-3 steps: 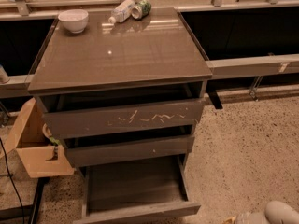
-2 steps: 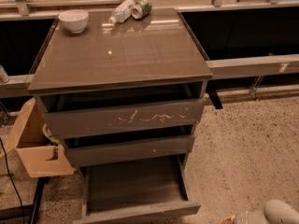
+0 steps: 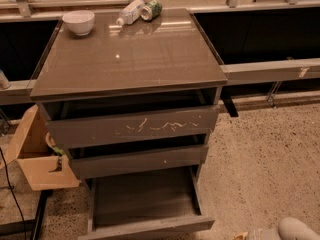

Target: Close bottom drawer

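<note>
The bottom drawer (image 3: 150,226) of the grey-brown cabinet (image 3: 125,59) is pulled far out toward me. Its plain flat front sits at the lower edge of the camera view, and its shallow box shows an empty floor. Above it, the middle drawer front (image 3: 137,161) with a tiny white speck and the top drawer front (image 3: 135,126) with pale scratches each stick out a little. My gripper (image 3: 292,230) shows only as a pale rounded shape at the bottom right corner, on the floor side to the right of the bottom drawer and apart from it.
A white bowl (image 3: 79,21), a lying plastic bottle (image 3: 129,12) and a green can (image 3: 152,9) rest on the cabinet top. An open cardboard box (image 3: 35,156) stands at the cabinet's left. Speckled floor (image 3: 265,154) spreads to the right. A low railing (image 3: 270,69) runs behind.
</note>
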You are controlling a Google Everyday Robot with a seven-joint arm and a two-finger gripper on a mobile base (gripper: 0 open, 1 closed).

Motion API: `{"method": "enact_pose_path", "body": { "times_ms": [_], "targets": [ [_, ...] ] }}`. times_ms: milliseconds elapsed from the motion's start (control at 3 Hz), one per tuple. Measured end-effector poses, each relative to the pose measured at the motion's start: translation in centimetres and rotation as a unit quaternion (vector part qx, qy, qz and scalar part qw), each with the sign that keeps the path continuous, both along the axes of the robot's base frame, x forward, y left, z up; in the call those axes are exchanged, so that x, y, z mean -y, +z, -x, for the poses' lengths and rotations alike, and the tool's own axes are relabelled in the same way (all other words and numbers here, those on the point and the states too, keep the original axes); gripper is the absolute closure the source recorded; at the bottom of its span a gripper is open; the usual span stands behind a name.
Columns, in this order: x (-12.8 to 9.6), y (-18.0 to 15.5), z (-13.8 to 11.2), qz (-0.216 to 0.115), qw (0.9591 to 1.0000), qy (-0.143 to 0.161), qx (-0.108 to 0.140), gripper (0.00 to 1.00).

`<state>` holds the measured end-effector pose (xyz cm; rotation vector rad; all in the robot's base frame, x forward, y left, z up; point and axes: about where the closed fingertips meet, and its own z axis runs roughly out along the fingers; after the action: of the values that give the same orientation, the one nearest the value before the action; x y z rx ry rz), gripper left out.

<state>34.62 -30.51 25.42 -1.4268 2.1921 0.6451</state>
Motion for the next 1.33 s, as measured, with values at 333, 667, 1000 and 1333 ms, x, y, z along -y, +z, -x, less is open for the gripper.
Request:
{"method": "enact_pose_path", "body": {
  "times_ms": [333,667,1000,1333],
  "targets": [
    [-2.0,-1.9,-0.9,-0.016,0.9996,0.017,0.018,1.00],
    [-5.1,-4.0,-2.4,-0.035,0.9978,0.045,0.034,1.00],
    [-7.1,-5.0,-3.5,-0.045,0.9961,0.063,0.042,1.00],
    [-9.7,-6.7,-4.4,-0.054,0.9933,0.087,0.053,1.00]
  ]
}}
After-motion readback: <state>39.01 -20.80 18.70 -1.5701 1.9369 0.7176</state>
